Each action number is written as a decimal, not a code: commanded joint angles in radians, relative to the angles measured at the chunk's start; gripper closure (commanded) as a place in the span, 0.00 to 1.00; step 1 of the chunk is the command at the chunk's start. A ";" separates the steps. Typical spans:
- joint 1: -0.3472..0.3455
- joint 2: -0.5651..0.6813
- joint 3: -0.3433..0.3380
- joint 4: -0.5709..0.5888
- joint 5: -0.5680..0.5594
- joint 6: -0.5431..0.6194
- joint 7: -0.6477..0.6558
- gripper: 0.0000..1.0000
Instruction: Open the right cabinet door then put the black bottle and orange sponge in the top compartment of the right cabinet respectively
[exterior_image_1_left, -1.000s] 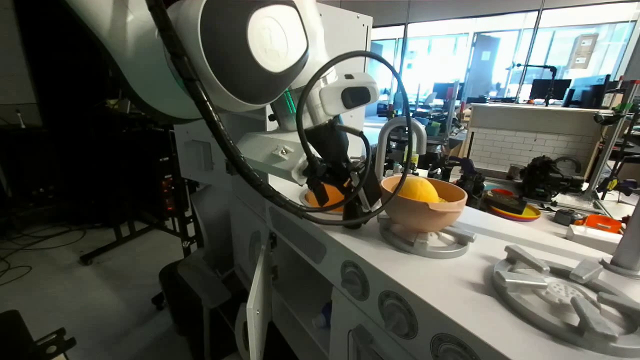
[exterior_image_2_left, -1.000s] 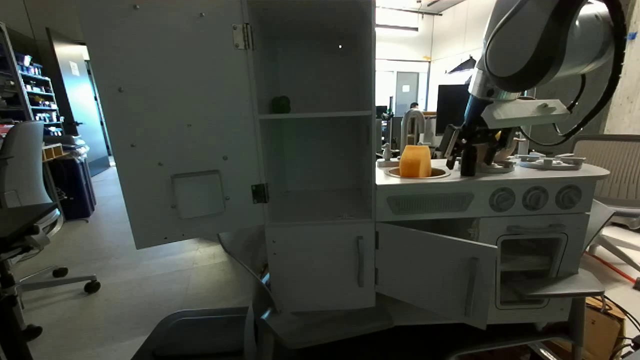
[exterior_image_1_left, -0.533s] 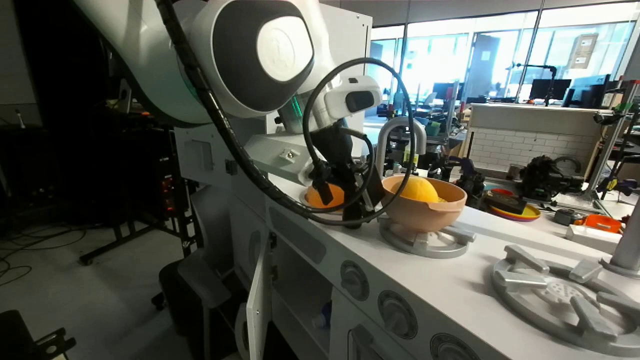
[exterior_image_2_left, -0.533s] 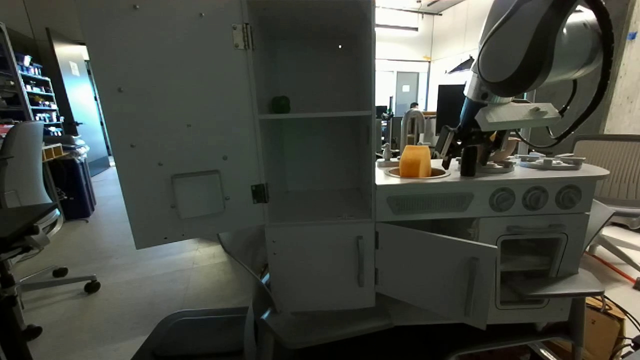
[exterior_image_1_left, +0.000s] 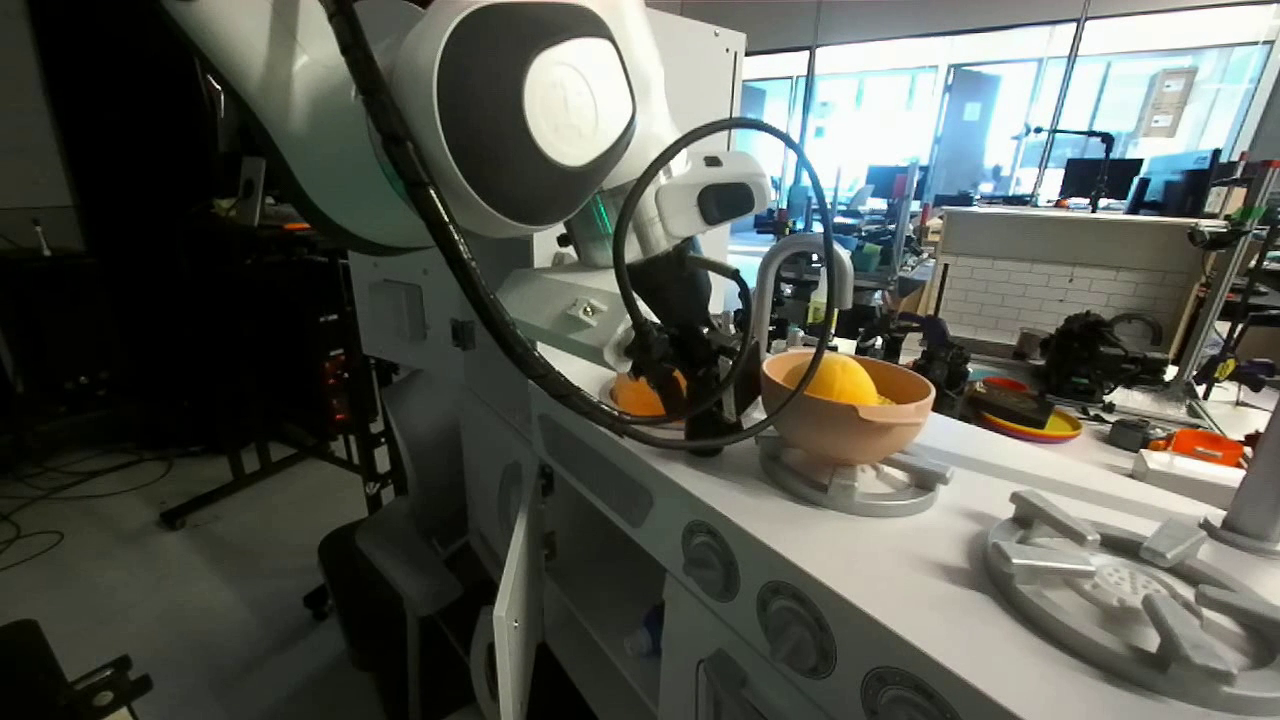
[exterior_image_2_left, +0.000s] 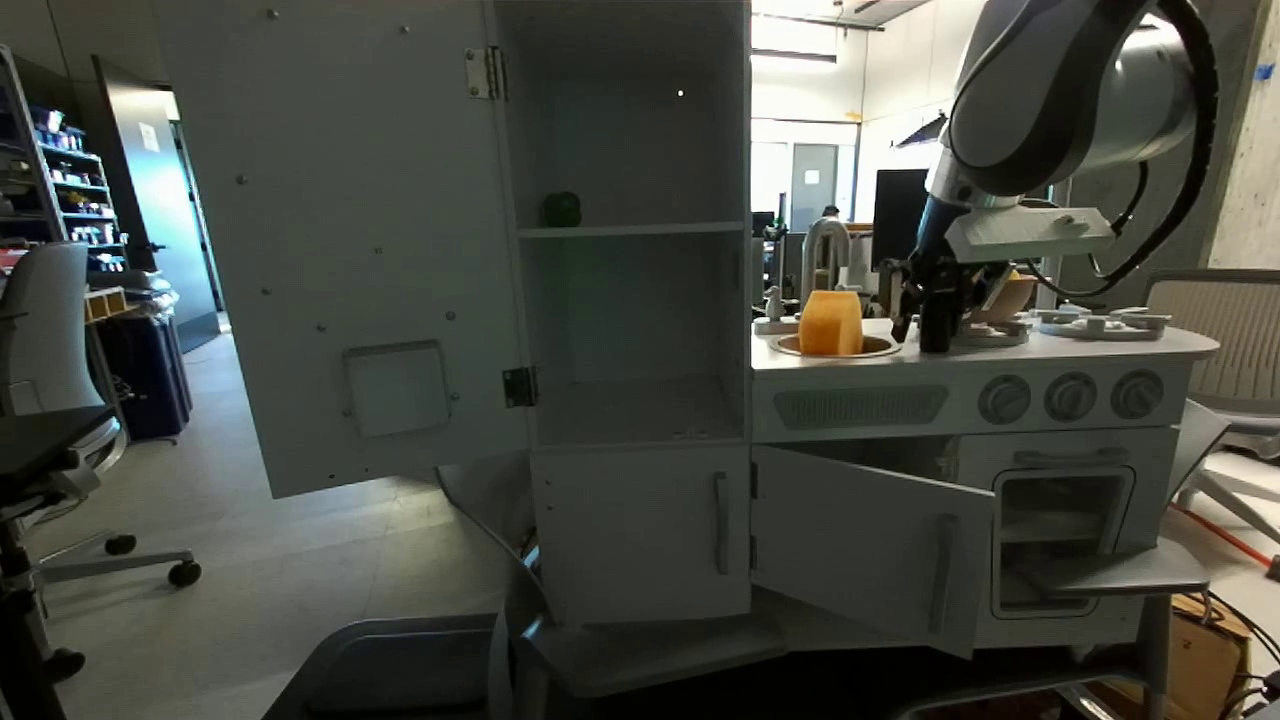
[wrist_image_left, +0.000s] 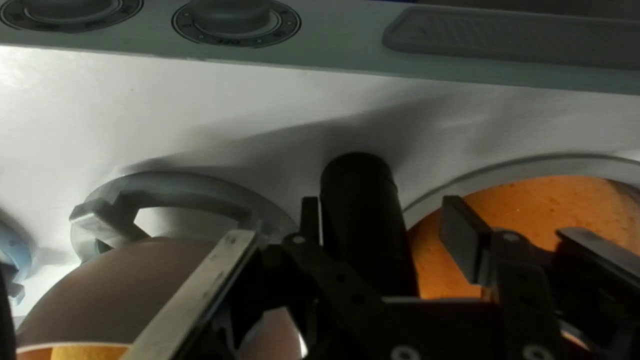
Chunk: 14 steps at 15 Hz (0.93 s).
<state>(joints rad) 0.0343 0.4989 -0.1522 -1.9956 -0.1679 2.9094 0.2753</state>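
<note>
The black bottle (wrist_image_left: 357, 200) stands upright on the white counter, between the sink and a burner; both exterior views show it too (exterior_image_2_left: 936, 328). My gripper (wrist_image_left: 382, 225) reaches down around it, jaws apart. In the wrist view the left finger (wrist_image_left: 310, 215) lies close along the bottle, while a gap separates the bottle from the right finger (wrist_image_left: 462, 240). The orange sponge (exterior_image_2_left: 830, 322) rests in the sink, partly behind the right finger in the wrist view. Below the sink, the right cabinet door (exterior_image_2_left: 870, 545) hangs swung outward, exposing the top compartment (exterior_image_1_left: 590, 560).
A pale bowl (exterior_image_1_left: 850, 425) holding a yellow-orange lump (exterior_image_1_left: 838, 380) sits on the near burner. Behind the sink rises a grey faucet (exterior_image_1_left: 765, 290). A blue and white item (exterior_image_1_left: 645, 635) is inside the cabinet. The tall white door (exterior_image_2_left: 330, 250) stands open; a green object (exterior_image_2_left: 561, 209) is on its shelf.
The arm has shifted slightly toward the tall cabinet, and my gripper's fingers have drawn closer together around the black bottle. Bottle, sponge and cabinet door have stayed in place.
</note>
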 joint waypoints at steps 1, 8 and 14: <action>0.013 0.023 -0.019 0.018 0.029 0.039 -0.017 0.69; 0.056 -0.039 -0.084 -0.071 -0.002 0.018 -0.008 0.89; 0.046 -0.224 -0.119 -0.351 -0.064 0.012 -0.098 0.89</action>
<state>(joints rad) 0.0874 0.3881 -0.2536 -2.1677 -0.1914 2.9217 0.2314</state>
